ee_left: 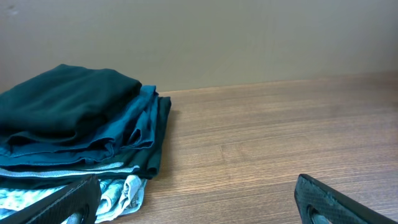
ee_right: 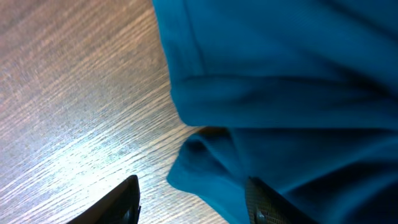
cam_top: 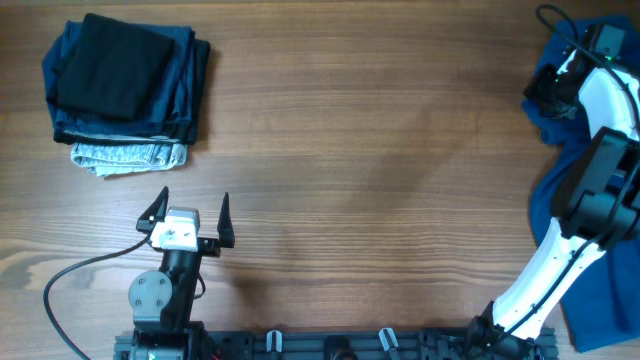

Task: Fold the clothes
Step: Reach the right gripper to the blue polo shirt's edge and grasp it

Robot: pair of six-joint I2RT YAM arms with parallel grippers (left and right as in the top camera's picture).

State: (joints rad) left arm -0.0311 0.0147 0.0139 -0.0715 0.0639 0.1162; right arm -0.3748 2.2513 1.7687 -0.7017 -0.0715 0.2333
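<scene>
The clothes, a medium-blue T-shirt (cam_top: 600, 300), lie crumpled along the table's right edge, partly under my right arm. In the right wrist view the shirt (ee_right: 280, 81) fills the upper right, with a folded edge hanging down between the jaws. My right gripper (cam_top: 545, 95) (ee_right: 193, 199) is at the shirt's far end, its jaws partly apart. The cloth lies against the right finger (ee_right: 264, 202), and bare wood shows beside the left finger (ee_right: 121, 202). My left gripper (cam_top: 193, 200) (ee_left: 199, 205) stands wide open over bare table at the front left, holding nothing.
A stack of folded garments (cam_top: 125, 85) (ee_left: 74, 124) sits at the far left: black on top, dark blue below, a light grey speckled piece (cam_top: 130, 155) at the bottom. A black cable (cam_top: 80, 275) runs from the left arm's base.
</scene>
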